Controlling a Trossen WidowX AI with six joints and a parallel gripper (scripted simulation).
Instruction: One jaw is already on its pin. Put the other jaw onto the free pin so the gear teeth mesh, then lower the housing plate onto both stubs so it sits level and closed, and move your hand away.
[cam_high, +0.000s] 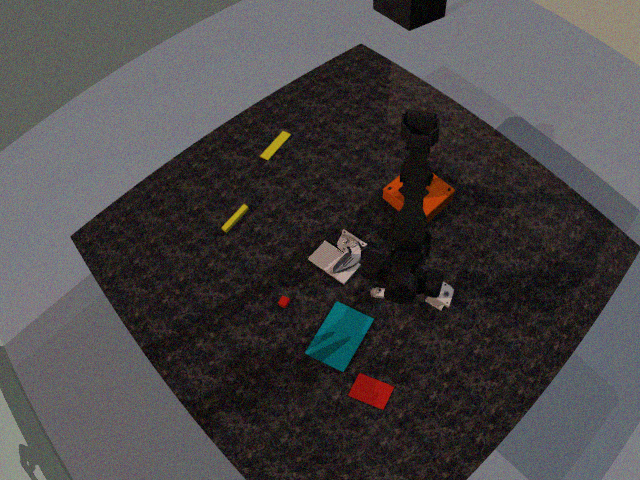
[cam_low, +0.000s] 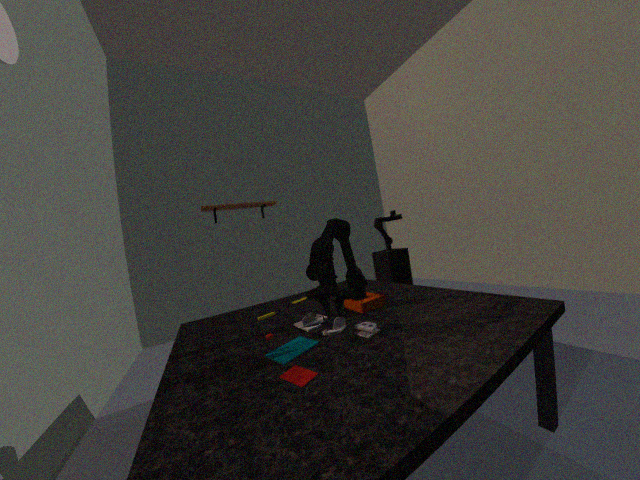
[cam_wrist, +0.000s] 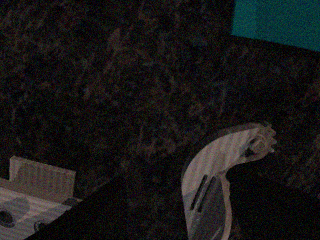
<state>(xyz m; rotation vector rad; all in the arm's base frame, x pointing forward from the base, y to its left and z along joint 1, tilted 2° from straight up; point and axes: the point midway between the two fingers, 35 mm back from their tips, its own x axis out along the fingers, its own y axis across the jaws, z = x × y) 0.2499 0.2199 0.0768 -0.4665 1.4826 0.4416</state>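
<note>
A pale base (cam_high: 321, 255) (cam_low: 300, 324) carries one mounted jaw (cam_high: 351, 258) (cam_low: 312, 318). The loose jaw (cam_high: 377, 292) (cam_low: 336, 326) (cam_wrist: 215, 155), curved and grey-white with a toothed end, lies on the table. The housing plate (cam_high: 445, 295) (cam_low: 367, 329) (cam_wrist: 22, 195), pale with holes and an upright wall, lies on its other side. My black gripper (cam_high: 402, 284) (cam_wrist: 175, 176) is low over the loose jaw and partly open. The right finger in the wrist view is close beside the jaw; a gap shows to the left finger. Contact is too dark to tell. The arm hides the free pin or its surroundings in part.
A teal pad (cam_high: 338, 338) (cam_low: 292, 350) (cam_wrist: 275, 22) and a red rectangle (cam_high: 371, 391) (cam_low: 298, 376) lie in front. A small red cube (cam_high: 283, 301) (cam_low: 268, 335) is left. Two yellow bars (cam_high: 275, 145) (cam_high: 235, 218) lie farther left. An orange box (cam_high: 439, 195) (cam_low: 364, 302) stands behind.
</note>
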